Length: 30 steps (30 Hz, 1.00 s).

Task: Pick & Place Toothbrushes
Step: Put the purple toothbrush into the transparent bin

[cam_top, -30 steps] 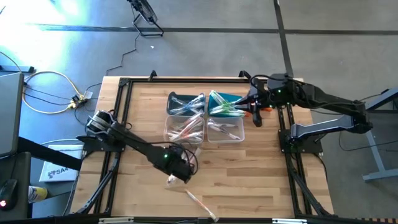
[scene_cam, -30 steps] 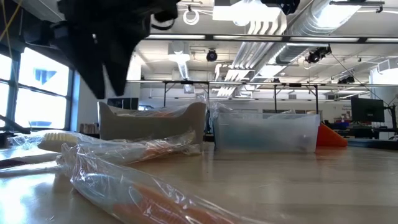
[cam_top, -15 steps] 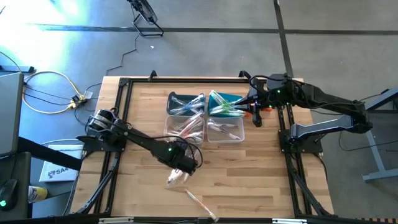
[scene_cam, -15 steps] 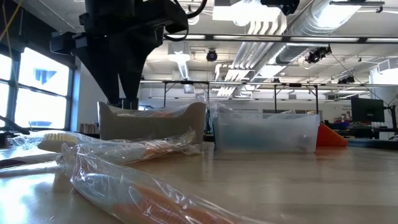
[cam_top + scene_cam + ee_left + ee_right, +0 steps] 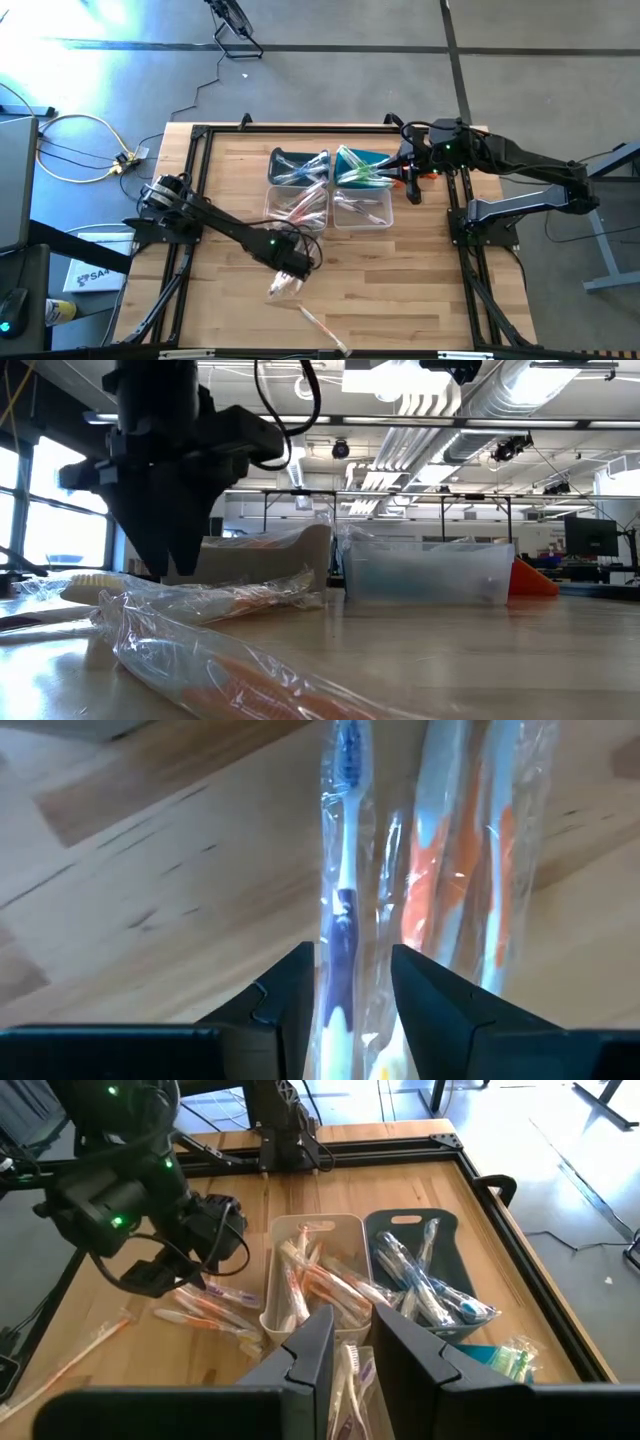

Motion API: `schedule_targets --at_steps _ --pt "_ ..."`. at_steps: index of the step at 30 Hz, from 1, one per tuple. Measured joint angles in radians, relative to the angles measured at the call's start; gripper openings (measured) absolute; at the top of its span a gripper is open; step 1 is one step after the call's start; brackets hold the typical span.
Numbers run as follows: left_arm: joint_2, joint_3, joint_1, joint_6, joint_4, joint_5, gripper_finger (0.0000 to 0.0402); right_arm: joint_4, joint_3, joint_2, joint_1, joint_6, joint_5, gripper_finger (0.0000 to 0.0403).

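Wrapped toothbrushes lie loose on the wooden table [image 5: 400, 290] near its near edge: a small cluster [image 5: 285, 287] and a single one [image 5: 322, 325]. In the left wrist view I see a blue-handled toothbrush [image 5: 340, 900] beside orange-handled ones [image 5: 470, 870]. My left gripper [image 5: 352, 955] [image 5: 292, 270] [image 5: 170, 565] is open, low over the cluster, one finger on either side of the blue one. I cannot tell whether it touches it. My right gripper [image 5: 350, 1320] [image 5: 408, 180] waits mostly shut by the far-right bin.
Four small bins sit at the table's far middle: a dark one [image 5: 298, 165], a teal one [image 5: 360, 165] and two clear ones [image 5: 298, 208] [image 5: 362, 208], all holding wrapped toothbrushes. An orange piece [image 5: 535, 580] lies by the right gripper. Bare wood lies to the near right.
My left gripper has shifted a little over the loose toothbrushes and come down toward them; in the low view its fingers now reach nearly to the table.
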Motion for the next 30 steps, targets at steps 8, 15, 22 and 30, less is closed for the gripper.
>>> schedule_targets --at_steps 8,15,22,30 --pt "0.000 -0.051 0.000 -0.011 0.051 -0.003 0.0131 0.000 0.000 0.000 0.000 -0.018 0.000 0.0064" --pt "0.000 -0.094 0.000 -0.015 0.113 -0.003 0.0131 0.000 0.000 0.000 0.000 -0.022 0.000 0.0064" --pt "0.000 -0.136 0.000 -0.021 0.197 -0.006 0.0131 0.000 0.000 0.000 0.000 -0.022 0.000 0.0064" --pt "-0.003 -0.157 0.000 -0.036 0.205 -0.008 0.0125 0.000 0.000 0.000 0.000 -0.022 0.000 0.0064"
